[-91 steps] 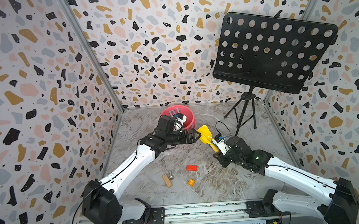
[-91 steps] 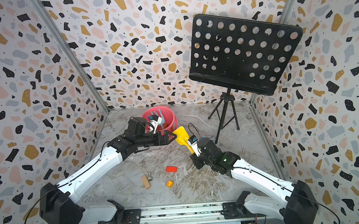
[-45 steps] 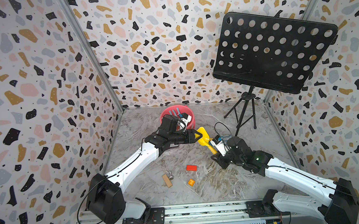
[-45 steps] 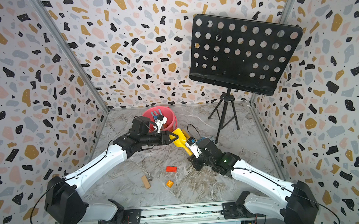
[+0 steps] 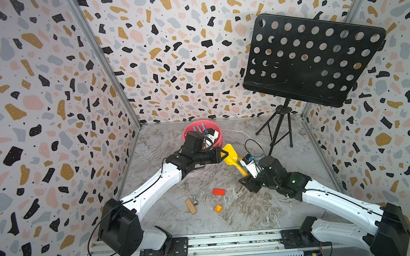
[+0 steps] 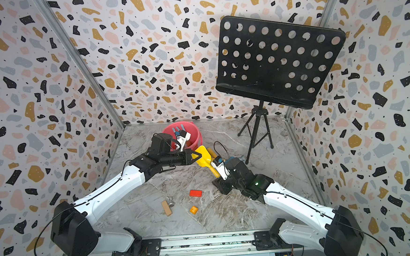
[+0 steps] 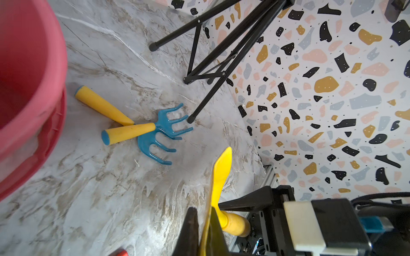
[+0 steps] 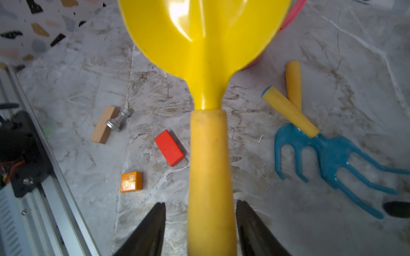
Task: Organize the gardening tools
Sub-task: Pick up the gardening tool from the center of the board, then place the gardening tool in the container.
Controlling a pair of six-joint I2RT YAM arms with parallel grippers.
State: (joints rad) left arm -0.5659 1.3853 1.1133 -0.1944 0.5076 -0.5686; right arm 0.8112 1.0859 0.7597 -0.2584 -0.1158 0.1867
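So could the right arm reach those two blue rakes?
Probably yes: the right gripper stands open around the yellow scoop, which the left gripper pinches, and the blue rakes lie uncovered beside a tripod leg.

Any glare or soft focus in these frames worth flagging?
Right wrist view: white glare on the blade of the yellow scoop. Left wrist view: the red bucket is blurred, close to the lens. Both top views: evenly lit, sharp.

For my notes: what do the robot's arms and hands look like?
The left arm and right arm have white shells, black joints and bases, thin black cables looping alongside. A green light glows on the right arm. The left hand and right hand have black tapered fingers.
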